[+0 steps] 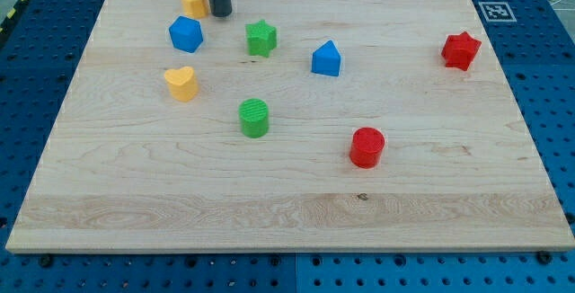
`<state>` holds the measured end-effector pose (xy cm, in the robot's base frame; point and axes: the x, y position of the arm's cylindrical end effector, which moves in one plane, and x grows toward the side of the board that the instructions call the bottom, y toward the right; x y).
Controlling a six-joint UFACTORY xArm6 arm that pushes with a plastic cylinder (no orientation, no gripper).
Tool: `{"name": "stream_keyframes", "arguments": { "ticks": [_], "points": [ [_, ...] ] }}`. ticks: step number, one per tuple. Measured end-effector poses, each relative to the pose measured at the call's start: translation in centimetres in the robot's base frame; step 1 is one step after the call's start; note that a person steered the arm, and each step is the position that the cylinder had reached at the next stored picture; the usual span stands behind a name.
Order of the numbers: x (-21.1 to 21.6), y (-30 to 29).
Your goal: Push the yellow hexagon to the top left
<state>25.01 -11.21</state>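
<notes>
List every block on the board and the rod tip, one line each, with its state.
Yellow hexagon: upright, near top edge, my tip touching its right side.
My tip: on the board.
Blue block: untouched.
Yellow heart: untouched.
Green star: untouched.
Green cylinder: upright.
Blue house-shaped block: untouched.
Red star: untouched.
Red cylinder: upright.

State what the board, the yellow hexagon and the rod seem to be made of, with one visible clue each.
Board: pale wood, smooth, with grain lines and joined planks.
Yellow hexagon: probably matte plastic; flat, even colour, no grain.
Rod: dark, dull, metal or plastic, cannot tell. My tip stands against the hexagon's right side.
</notes>
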Motion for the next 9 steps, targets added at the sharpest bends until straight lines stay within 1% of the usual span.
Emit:
{"name": "stream_keyframes", "arguments": {
  "ticks": [1, 3, 4, 5, 6, 7, 8, 9],
  "points": [
    [0.0, -0.5],
    [0.0, -5.8],
    [0.3, -6.3],
    [-0.7, -3.2],
    [-3.0, -3.2],
    [-3.1, -3.5],
    [-4.2, -6.2],
    [-4.3, -10.0]
  ]
}}
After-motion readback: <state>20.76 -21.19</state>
